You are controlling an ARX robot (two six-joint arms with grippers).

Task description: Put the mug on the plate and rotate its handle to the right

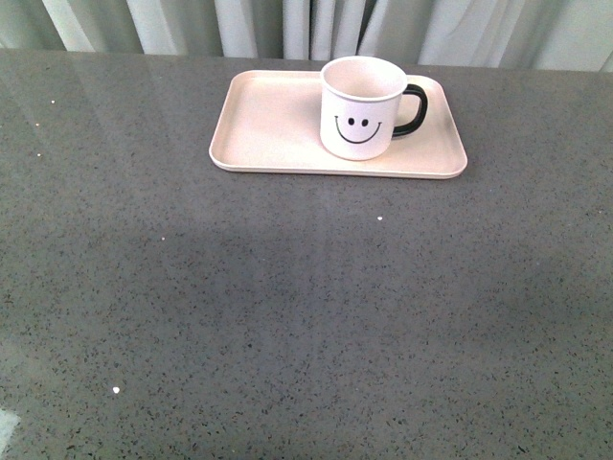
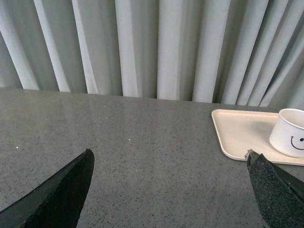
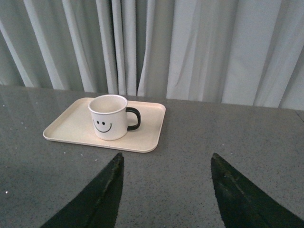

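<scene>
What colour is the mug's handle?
Glossy black, on the white mug; the handle shows best in the front view.

No text, brand, label or number could be read in any of the three views. The only printed mark was a black smiley face, two dot eyes over a curved mouth, which stood on the white side of the mug. It faced the front camera and showed again in the right wrist view, while the left wrist view caught only part of it at the frame's edge. The plate, the grey speckled table and the curtain bore no writing or signs.
</scene>
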